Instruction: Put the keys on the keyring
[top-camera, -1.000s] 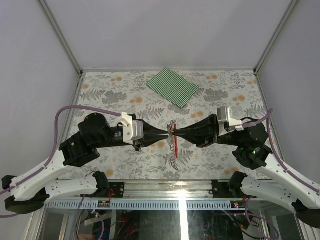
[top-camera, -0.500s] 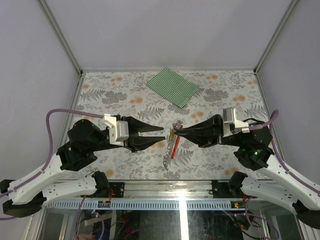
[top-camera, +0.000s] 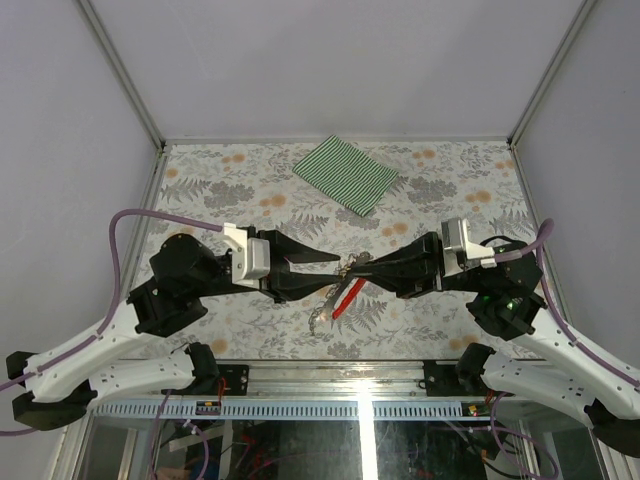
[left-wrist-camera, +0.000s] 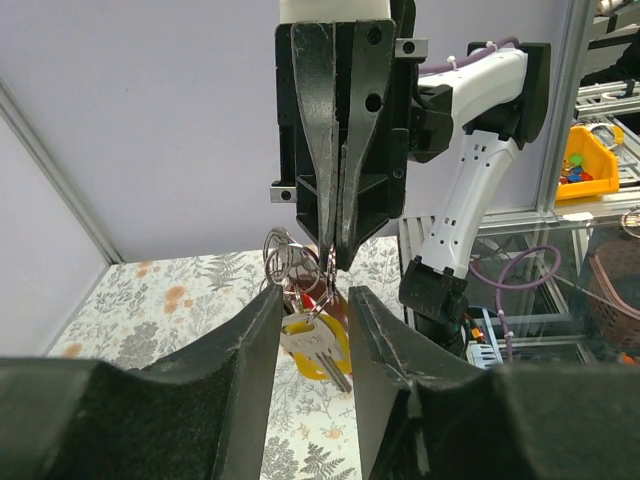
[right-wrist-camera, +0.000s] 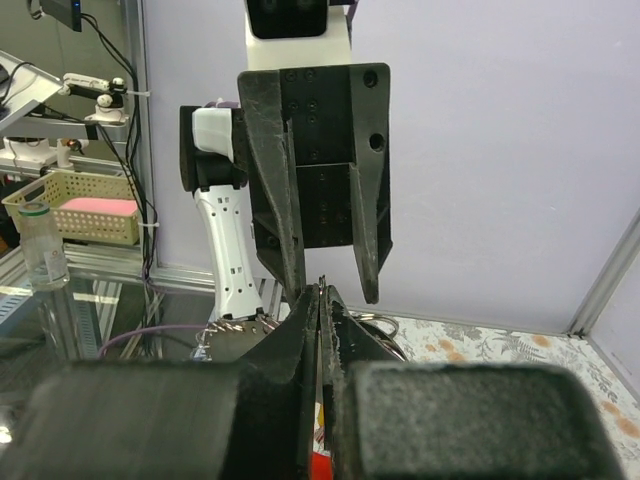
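- The two arms meet nose to nose over the middle of the table (top-camera: 220, 190), their tips very close together.
- The right gripper (left-wrist-camera: 337, 262) is pinched tight on the top of the keyring (top-camera: 345, 297). The silver ring (left-wrist-camera: 280, 262) sits just to one side of its tips.
- Below that pinch the red strap hangs down, slanting towards the near edge of the table in the overhead view.
- The left gripper (left-wrist-camera: 314, 300) stands narrowly parted, with one finger on either side of the hanging bunch. Whether the fingers touch it I cannot tell.
- The keys (left-wrist-camera: 318, 345) dangle in that gap, just under the right gripper's tips. One silver blade with a yellow head shows plainly (any others are hidden behind it or too small to make out).
- A green striped cloth (top-camera: 345, 173) lies flat at the far side of the table, well apart from both arms.
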